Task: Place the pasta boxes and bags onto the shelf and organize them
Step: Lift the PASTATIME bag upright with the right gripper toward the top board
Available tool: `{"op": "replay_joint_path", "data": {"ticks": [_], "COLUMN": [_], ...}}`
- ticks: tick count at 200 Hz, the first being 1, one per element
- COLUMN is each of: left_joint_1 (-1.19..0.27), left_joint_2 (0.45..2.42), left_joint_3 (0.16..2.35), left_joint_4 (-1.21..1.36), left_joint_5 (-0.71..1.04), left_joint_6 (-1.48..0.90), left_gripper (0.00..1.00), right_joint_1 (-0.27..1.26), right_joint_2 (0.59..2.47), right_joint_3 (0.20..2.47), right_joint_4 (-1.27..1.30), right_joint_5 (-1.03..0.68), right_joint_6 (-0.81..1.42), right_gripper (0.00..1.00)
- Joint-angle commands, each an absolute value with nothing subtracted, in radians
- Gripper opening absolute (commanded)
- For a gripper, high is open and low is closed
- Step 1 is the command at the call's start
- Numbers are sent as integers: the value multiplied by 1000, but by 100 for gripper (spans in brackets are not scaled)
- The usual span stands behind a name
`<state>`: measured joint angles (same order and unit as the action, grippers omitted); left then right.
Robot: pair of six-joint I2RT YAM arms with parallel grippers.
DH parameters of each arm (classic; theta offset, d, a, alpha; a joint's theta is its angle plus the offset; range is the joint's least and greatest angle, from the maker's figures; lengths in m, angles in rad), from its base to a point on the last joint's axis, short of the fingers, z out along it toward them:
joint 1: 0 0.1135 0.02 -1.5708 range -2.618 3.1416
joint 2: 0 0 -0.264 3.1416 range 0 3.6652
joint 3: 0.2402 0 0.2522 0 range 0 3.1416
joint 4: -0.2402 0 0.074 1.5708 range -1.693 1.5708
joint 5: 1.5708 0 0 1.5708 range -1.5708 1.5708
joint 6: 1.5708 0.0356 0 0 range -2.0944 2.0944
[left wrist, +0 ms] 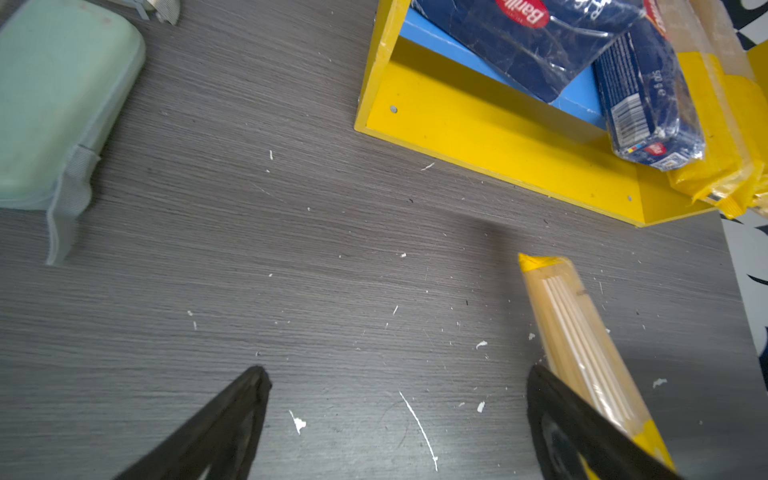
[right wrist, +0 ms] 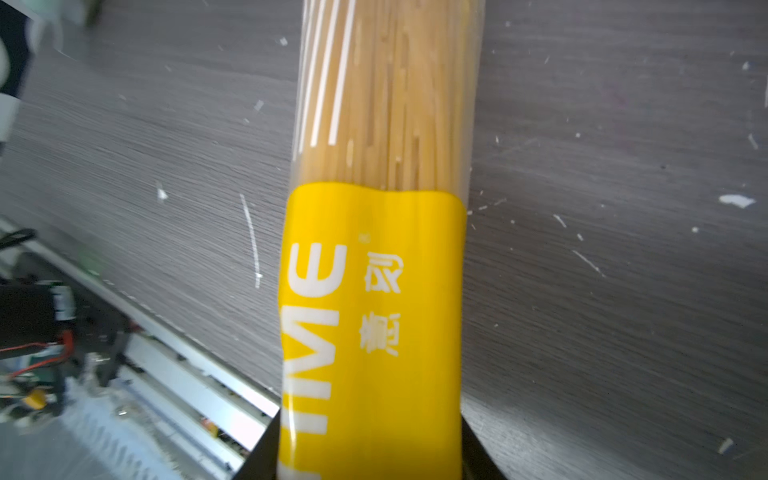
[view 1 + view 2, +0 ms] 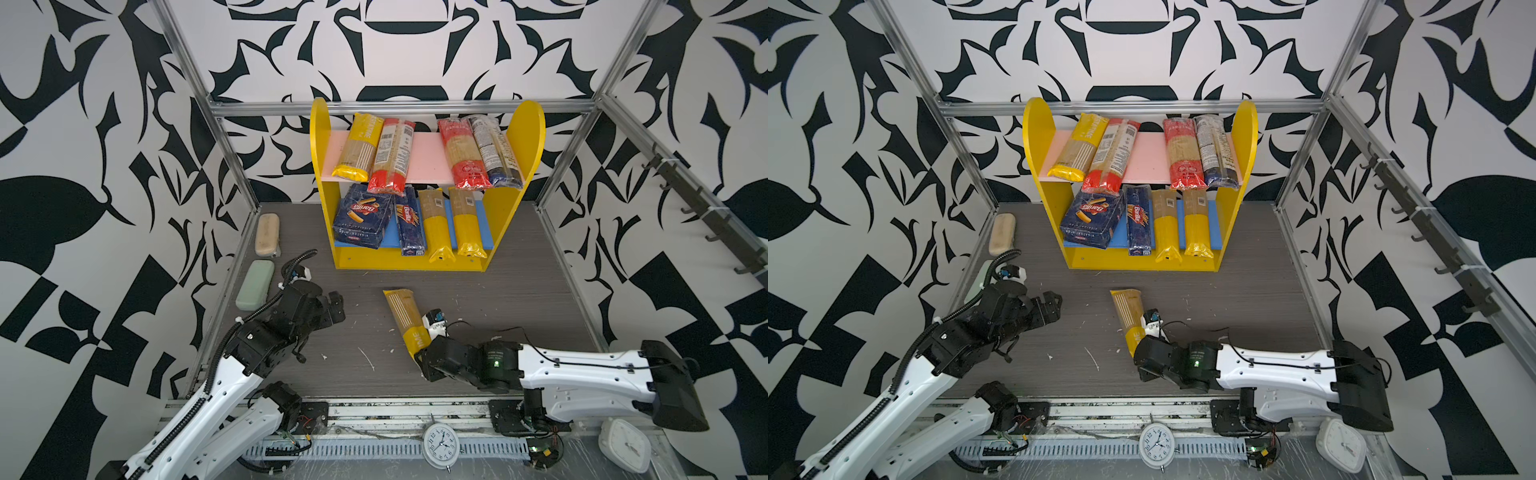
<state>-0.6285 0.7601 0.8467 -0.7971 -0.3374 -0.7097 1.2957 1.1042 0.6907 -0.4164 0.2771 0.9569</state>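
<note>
your right claw [image 2: 370, 415] is closed partway round the yellow "pastatime" end of the last loose spaghetti bag [image 3: 405, 318], one jaw on each side of the pack. the bag sticks out from the claw toward 11 o'clock, over the middle of the table [image 3: 519, 291]. it looks raised off the wood, though that is hard to confirm. your left claw [image 1: 397, 374] is spread wide and holds nothing. it hangs at about 9 o'clock from the bag, apart from it.

the shelf [image 3: 322, 137] stands at 12 o'clock and is nearly full. on the pink upper board [image 3: 428, 158] lie a yellow bag [image 3: 357, 149] and a red bag [image 3: 392, 156] toward 11, then a second red bag [image 3: 459, 153] and a dark blue bag [image 3: 496, 151] toward 1. on the blue lower board [image 3: 451, 220] sit the wide barilla box [image 3: 365, 216], the narrow barilla box [image 3: 409, 226] and two yellow bags [image 3: 436, 226] [image 3: 467, 224].

so you are on the carry step of the final bag. the only open slot i can see is the bare pink strip between the two red bags. i'd swing the pack to point at 12 and lift it to clear the overhanging bag ends. then slide it in lengthwise before you let go.
</note>
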Motion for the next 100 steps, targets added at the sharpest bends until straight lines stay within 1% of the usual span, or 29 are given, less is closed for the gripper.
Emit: {"op": "replay_joint_path", "data": {"ticks": [1, 47, 100], "left_joint_1": [-630, -630, -630], "left_joint_2": [783, 818, 888], "left_joint_3": [899, 992, 1127], "left_joint_4": [-854, -873, -937], "left_joint_5": [-366, -379, -417], "left_joint_6": [-687, -653, -643], "left_gripper": [99, 99, 99], "right_joint_1": [1287, 1287, 1288], "right_joint_2": [1021, 888, 717], "right_joint_3": [734, 774, 849], "right_joint_4": [-402, -497, -671], "right_joint_5": [333, 330, 403], "right_joint_6": [910, 872, 815], "right_gripper": [0, 0, 0]}}
